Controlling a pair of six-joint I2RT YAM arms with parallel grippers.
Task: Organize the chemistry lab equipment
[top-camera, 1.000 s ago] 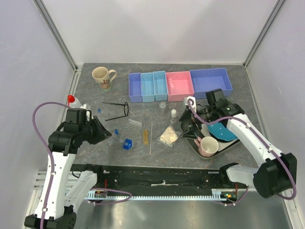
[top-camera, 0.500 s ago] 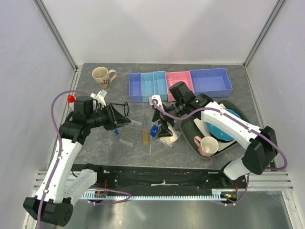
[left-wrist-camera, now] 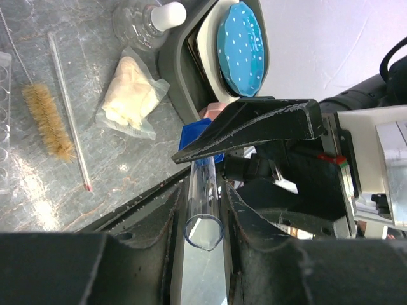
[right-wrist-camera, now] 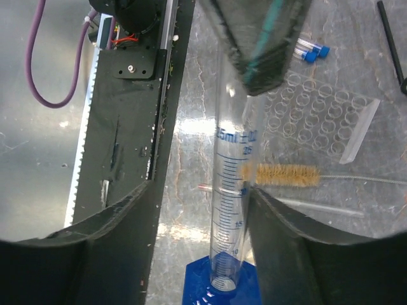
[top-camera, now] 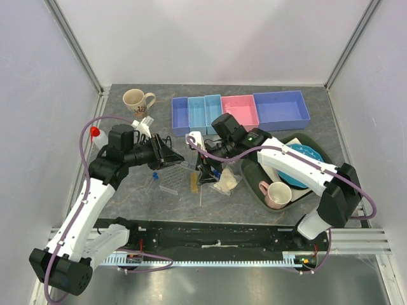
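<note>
From the top, looks down from above and behind both bases, far enough to take in the whole table, with the left claw (top-camera: 177,156) and right claw (top-camera: 205,170) tip to tip mid-frame. From the left wrist, peers close along the graduated cylinder (left-wrist-camera: 203,203) between its own fingers, toward the right claw just ahead. From the right wrist, stares the opposite way down that same cylinder (right-wrist-camera: 232,190). Share, beneath both claws, the brush (left-wrist-camera: 46,121) (right-wrist-camera: 280,175) and the clear rack (right-wrist-camera: 318,117).

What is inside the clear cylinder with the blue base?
Nothing shows in the cylinder through its wall or open mouth. The left gripper hides its top in the right wrist view.
</note>
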